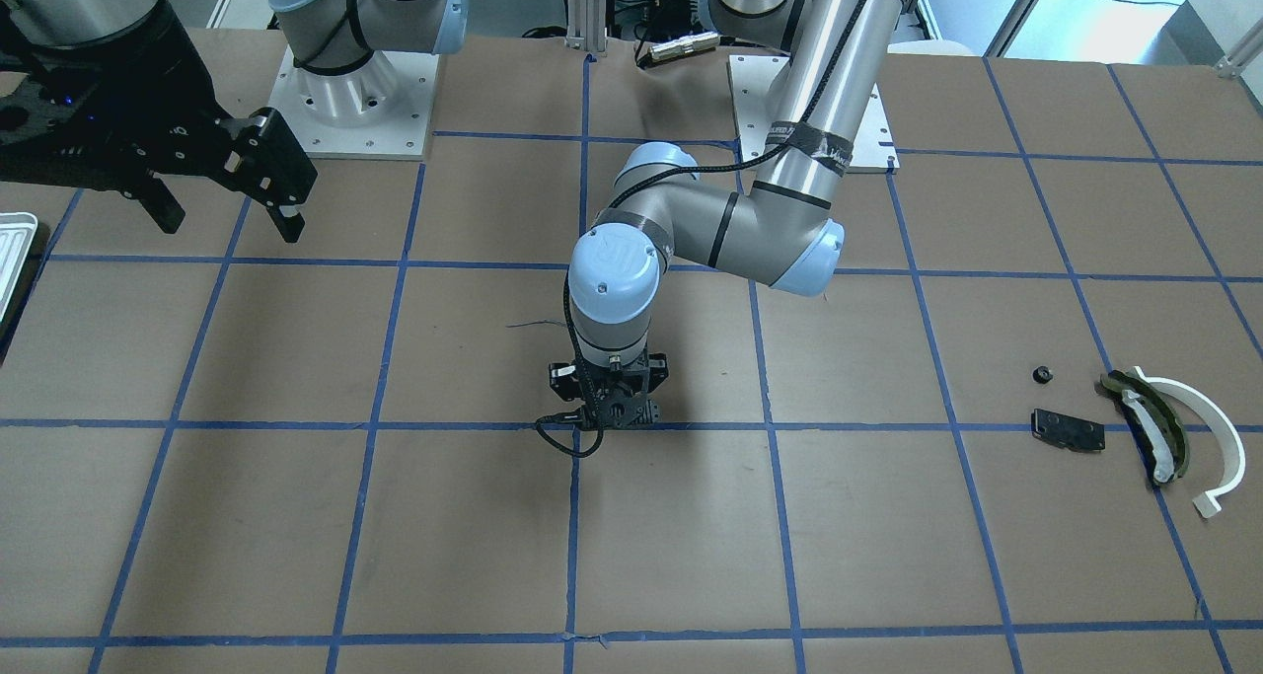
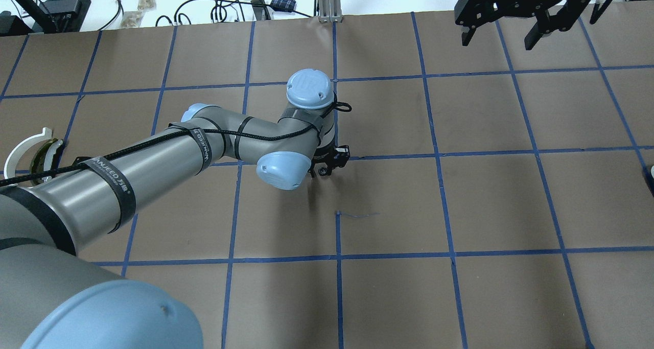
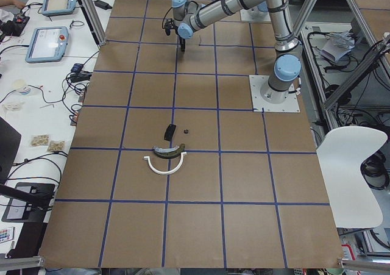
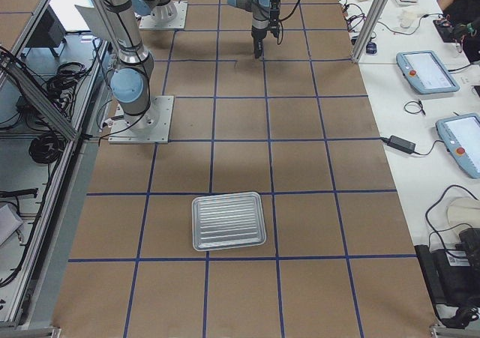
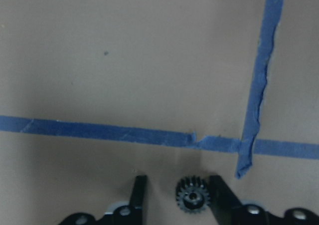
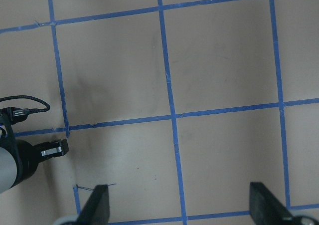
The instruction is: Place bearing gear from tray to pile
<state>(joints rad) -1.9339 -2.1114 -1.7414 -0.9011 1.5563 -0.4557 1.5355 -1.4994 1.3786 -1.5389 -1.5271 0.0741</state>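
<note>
1 bearing gear (image 5: 193, 195) lies between parted fingers (image 5: 138, 197) of left end effector (image 5: 177, 185); right end effector (image 6: 179, 192) gapes wide.

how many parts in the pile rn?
4: flat black plate, small black round part on its robot side, olive curved piece inside the curve of the white arc. Anything beneath them would be hidden. Gear at the left gripper not counted.
</note>
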